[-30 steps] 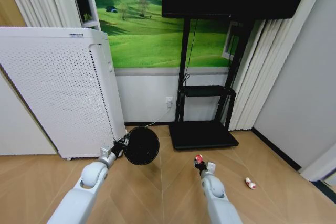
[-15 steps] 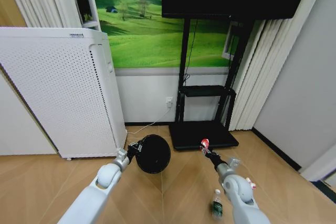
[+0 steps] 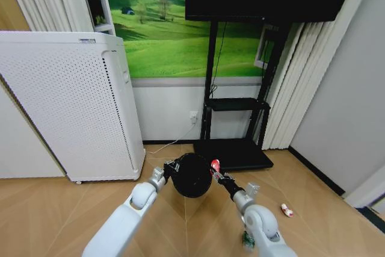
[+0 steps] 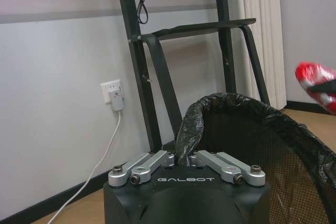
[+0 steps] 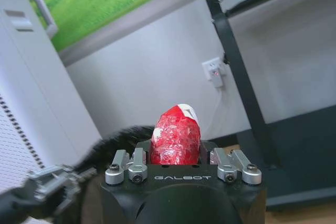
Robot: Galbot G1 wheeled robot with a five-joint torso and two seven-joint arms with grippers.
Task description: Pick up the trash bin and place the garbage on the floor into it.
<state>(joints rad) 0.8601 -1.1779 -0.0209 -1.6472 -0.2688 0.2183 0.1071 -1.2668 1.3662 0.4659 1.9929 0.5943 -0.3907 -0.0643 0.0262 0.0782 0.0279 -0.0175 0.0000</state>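
Trash bin (image 3: 192,174): one, black, round, mesh wall, lined with crinkled black plastic folded over the rim; raised off the floor in front of the TV stand (image 3: 233,154). In the left wrist view its rim (image 4: 247,108) is pinched at the near edge by the left gripper (image 4: 185,157), jaws narrow on liner and rim; the bin's base is cut off.

Left gripper (image 3: 171,167): one, black body with silver linkages, at the bin's left side.

Right gripper (image 3: 218,173): one, just beside the bin's right rim, jaws closed around the red piece (image 3: 215,165).

Red piece (image 5: 176,139): one, crumpled glossy red wrapper with a white patch at the top, oval; its lower part is hidden behind the gripper body. It also appears at the edge of the left wrist view (image 4: 316,83), near the bin's rim.

Bottle (image 3: 247,239): one, clear with green label, on the wooden floor (image 3: 54,209), mostly hidden by the right arm.

Red-and-white piece (image 3: 287,210): one, small, on the floor well right of the bin; shape hard to make out.
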